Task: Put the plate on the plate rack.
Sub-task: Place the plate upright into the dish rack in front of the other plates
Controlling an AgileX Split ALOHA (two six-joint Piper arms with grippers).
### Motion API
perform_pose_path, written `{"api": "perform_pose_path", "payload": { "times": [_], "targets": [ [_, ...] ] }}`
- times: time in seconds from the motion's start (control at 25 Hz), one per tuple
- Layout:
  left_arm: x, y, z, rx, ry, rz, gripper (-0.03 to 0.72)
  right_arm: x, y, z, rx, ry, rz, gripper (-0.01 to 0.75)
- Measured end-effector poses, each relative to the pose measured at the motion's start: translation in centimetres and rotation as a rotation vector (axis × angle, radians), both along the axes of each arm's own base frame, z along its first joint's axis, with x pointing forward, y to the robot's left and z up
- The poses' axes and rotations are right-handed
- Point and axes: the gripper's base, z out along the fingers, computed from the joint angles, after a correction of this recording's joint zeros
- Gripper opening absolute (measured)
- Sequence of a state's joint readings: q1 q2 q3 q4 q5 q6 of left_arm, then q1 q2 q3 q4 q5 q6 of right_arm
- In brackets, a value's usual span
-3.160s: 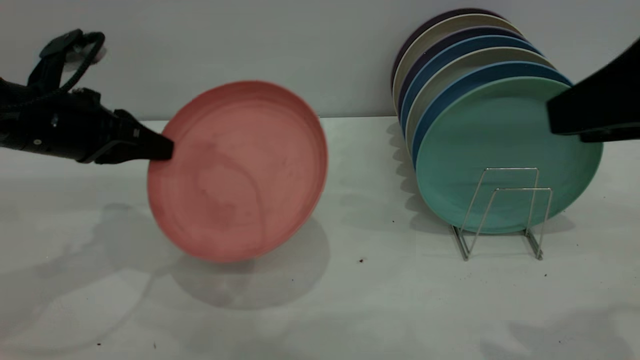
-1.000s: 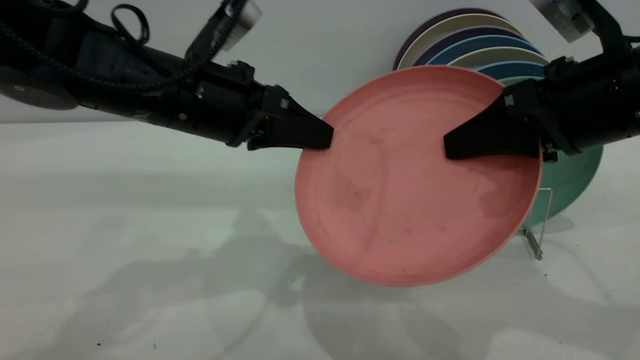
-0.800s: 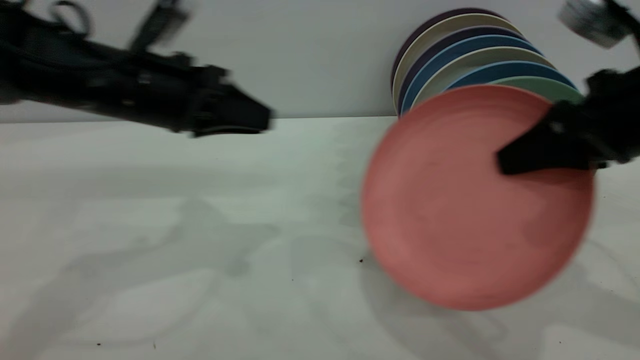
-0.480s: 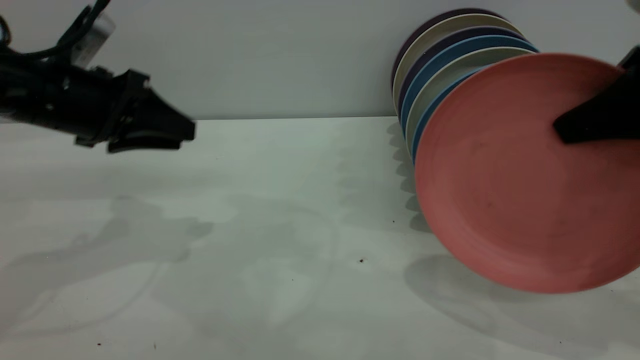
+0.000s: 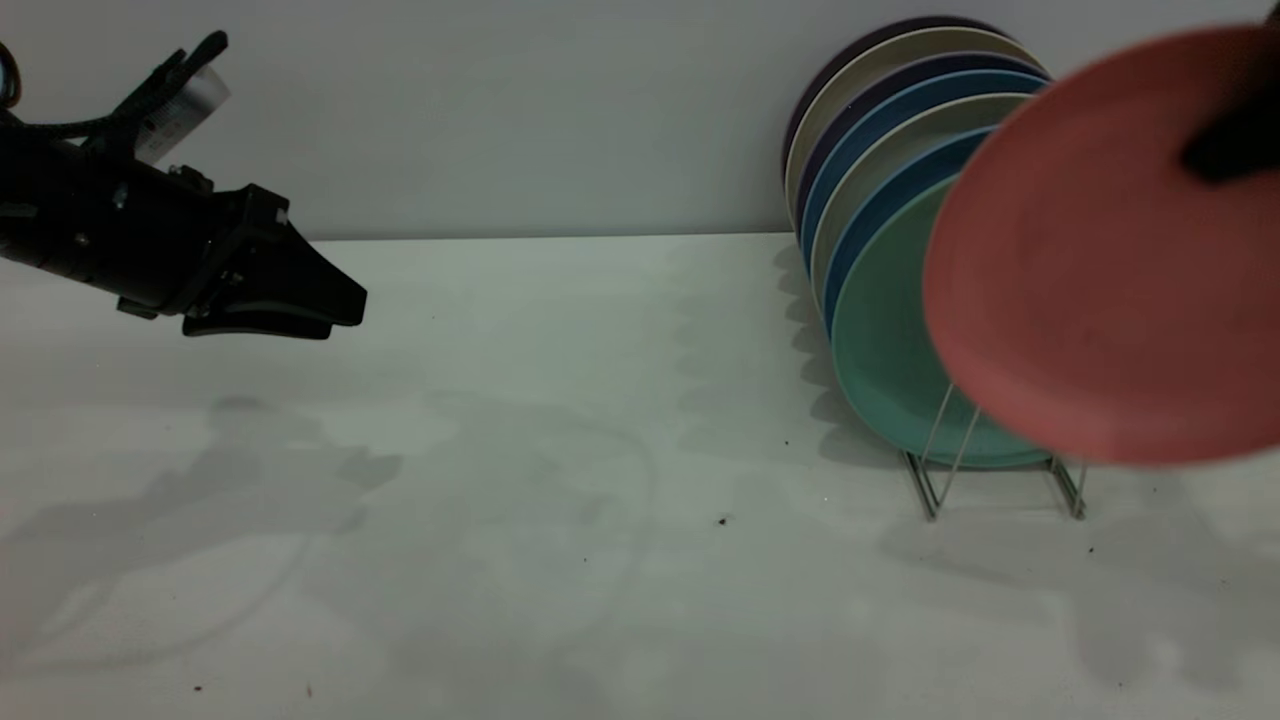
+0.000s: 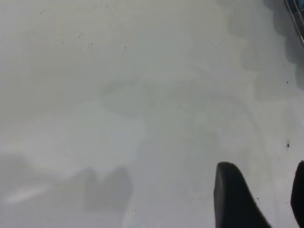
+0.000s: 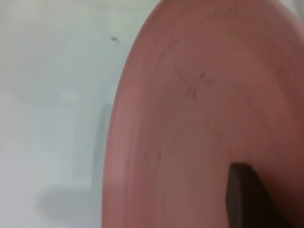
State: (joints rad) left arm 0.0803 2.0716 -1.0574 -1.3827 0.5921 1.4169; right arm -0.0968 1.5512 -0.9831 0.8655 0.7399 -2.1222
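Note:
The salmon-pink plate point(image 5: 1110, 270) hangs in the air at the far right, in front of and above the silver wire plate rack point(image 5: 1000, 470). My right gripper point(image 5: 1225, 150) is shut on its upper right rim. In the right wrist view the plate point(image 7: 199, 109) fills the picture, with one dark finger point(image 7: 244, 194) lying on its face. My left gripper point(image 5: 345, 305) is open and empty, low over the table at the far left. Its fingertips point(image 6: 232, 194) show in the left wrist view over bare table.
The rack holds a teal-green plate point(image 5: 880, 350) at the front, with blue and beige plates point(image 5: 880, 110) standing behind it against the back wall. The white table point(image 5: 560, 450) spreads between the two arms.
My left gripper let go of the plate and drew back to the left. My right gripper carried the plate right and up, from low in front of the rack to above it.

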Motion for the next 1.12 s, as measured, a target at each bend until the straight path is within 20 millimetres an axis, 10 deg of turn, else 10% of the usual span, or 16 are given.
{"api": "perform_pose_path", "payload": {
  "times": [0.36,1.12],
  "targets": [
    [0.0,0.0,0.0,0.004,0.000,0.004,0.335,2.5,1.2,3.2,-0.046,-0.121,0.066,0.167],
    [0.2,0.3,-0.2,0.036,-0.004,0.028,0.335,5.0,2.4,-0.7,-0.081,-0.064,0.070,0.166]
  ]
}}
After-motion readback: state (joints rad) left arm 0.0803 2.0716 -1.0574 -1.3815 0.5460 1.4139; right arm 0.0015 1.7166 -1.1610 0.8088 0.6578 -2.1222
